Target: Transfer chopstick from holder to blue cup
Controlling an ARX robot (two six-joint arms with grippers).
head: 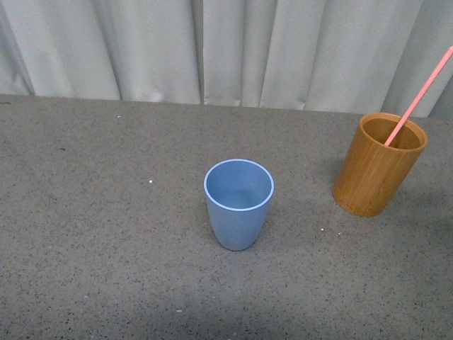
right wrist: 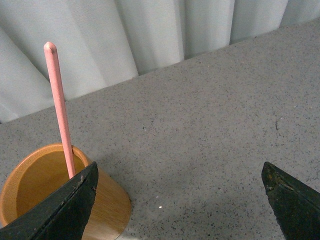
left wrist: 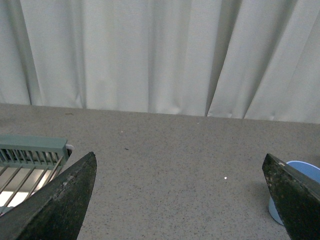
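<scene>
One blue cup (head: 238, 205), one holder (head: 379, 168), one chopstick (head: 420, 95) inside

bare tabletop (head: 106, 234) around blue cup (head: 238, 204), holder (head: 379, 164) well apart, chopstick (head: 419, 95) leaning out overhead

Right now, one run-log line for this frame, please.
chopstick: ungrasped, leaning in holder | blue cup: upright, empty | left gripper: open | right gripper: open, near holder

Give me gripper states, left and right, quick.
Left gripper: open, holding nothing.
Right gripper: open, holding nothing; the chopstick stands in the holder.
</scene>
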